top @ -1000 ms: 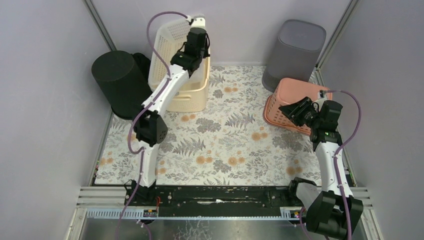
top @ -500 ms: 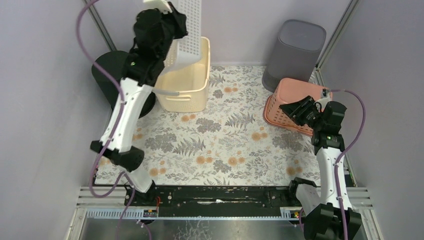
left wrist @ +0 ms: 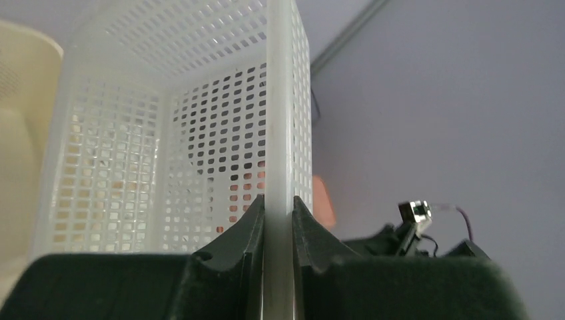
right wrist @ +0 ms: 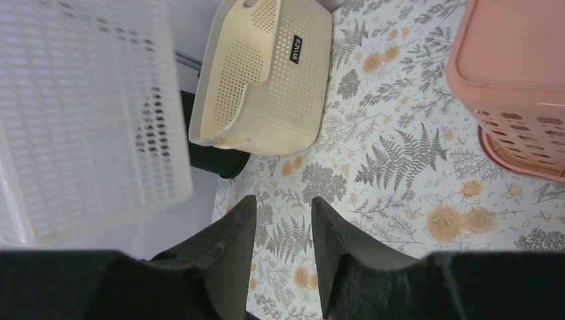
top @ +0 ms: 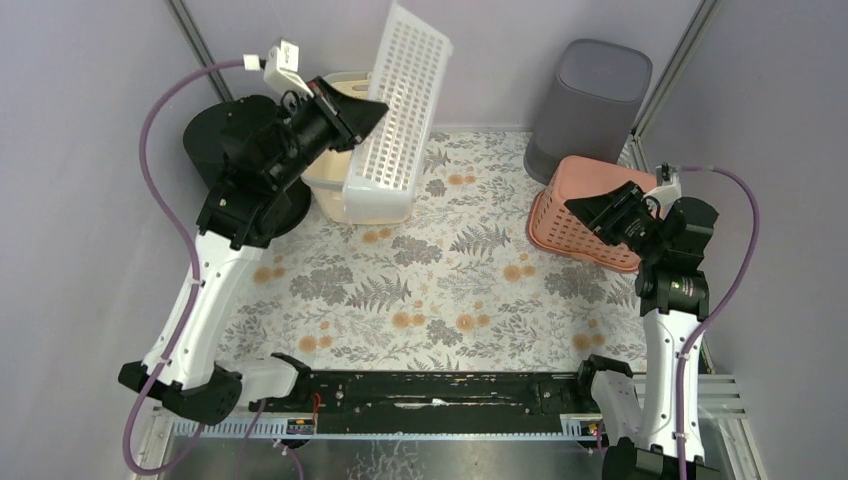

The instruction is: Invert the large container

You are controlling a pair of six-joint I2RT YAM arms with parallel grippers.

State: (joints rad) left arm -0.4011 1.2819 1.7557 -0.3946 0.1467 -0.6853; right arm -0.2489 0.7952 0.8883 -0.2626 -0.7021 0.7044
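A white perforated basket hangs in the air, tilted on edge, above the back left of the mat. My left gripper is shut on its rim; in the left wrist view both fingers pinch the rim of the basket. Behind and under it a cream basket stands on the mat, also seen in the right wrist view. My right gripper is open and empty in front of a pink basket; the mat shows between its jaws.
The pink basket lies upside down at the right edge. A grey bin stands at the back right and a black bin at the back left. Purple walls close in the floral mat.
My left arm has lifted the white basket out of the cream basket and tipped it on edge. My right gripper has risen slightly.
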